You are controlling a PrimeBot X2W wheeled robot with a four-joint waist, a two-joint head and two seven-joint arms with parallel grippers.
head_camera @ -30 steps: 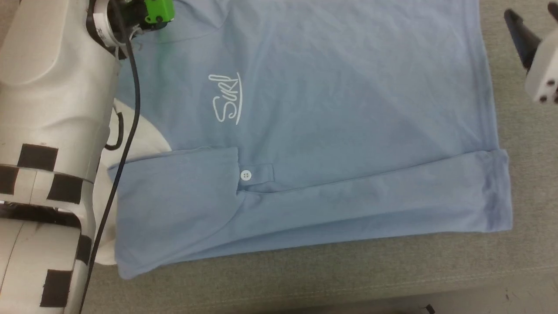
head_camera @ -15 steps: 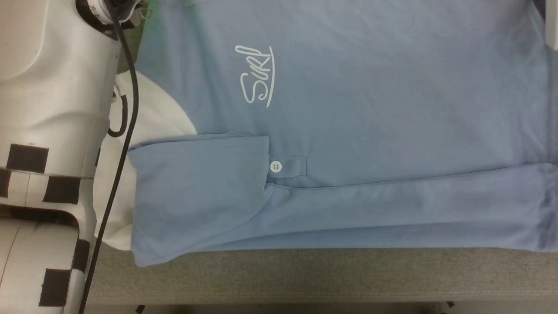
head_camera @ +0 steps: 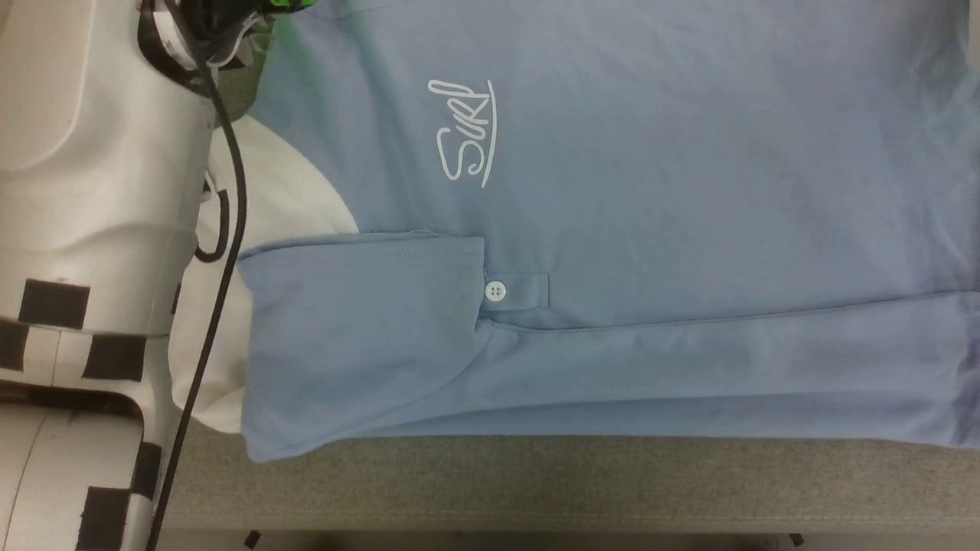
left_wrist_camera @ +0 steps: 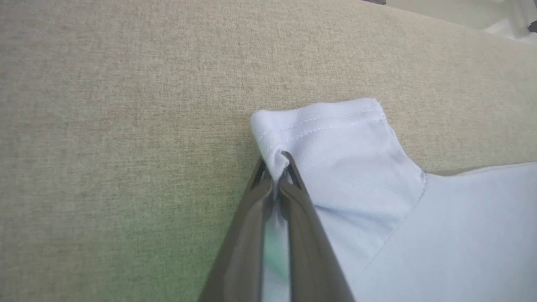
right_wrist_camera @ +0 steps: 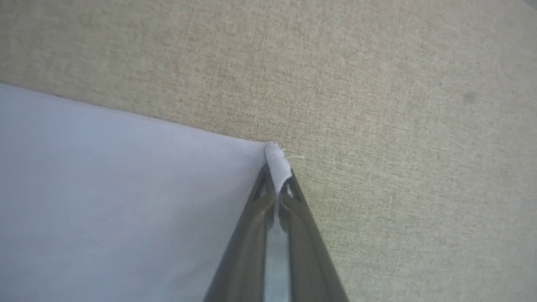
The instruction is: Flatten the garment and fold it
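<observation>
The light-blue garment [head_camera: 651, 191] lies spread on the beige table, with white cursive lettering [head_camera: 465, 132], a white-buttoned tab [head_camera: 496, 291] and its near side folded over. A white inner patch [head_camera: 276, 199] shows at its left. My left gripper [left_wrist_camera: 277, 167] is shut on a hemmed sleeve edge of the garment [left_wrist_camera: 335, 138]. In the right wrist view, a corner of the garment [right_wrist_camera: 126, 201] is pinched at my right gripper [right_wrist_camera: 277, 176], which is shut on it. My pale left forearm [head_camera: 92, 191] runs up the left side of the head view.
Beige cloth-covered table [head_camera: 582, 482] runs along the near edge below the garment, and bare table surface [left_wrist_camera: 126, 105] lies beyond both held corners. A black cable [head_camera: 222, 252] hangs along my left forearm.
The head camera has shifted, so the garment sits further right and up. My right gripper, seen open at the right edge a second ago, has left the head view and shut on a garment corner.
</observation>
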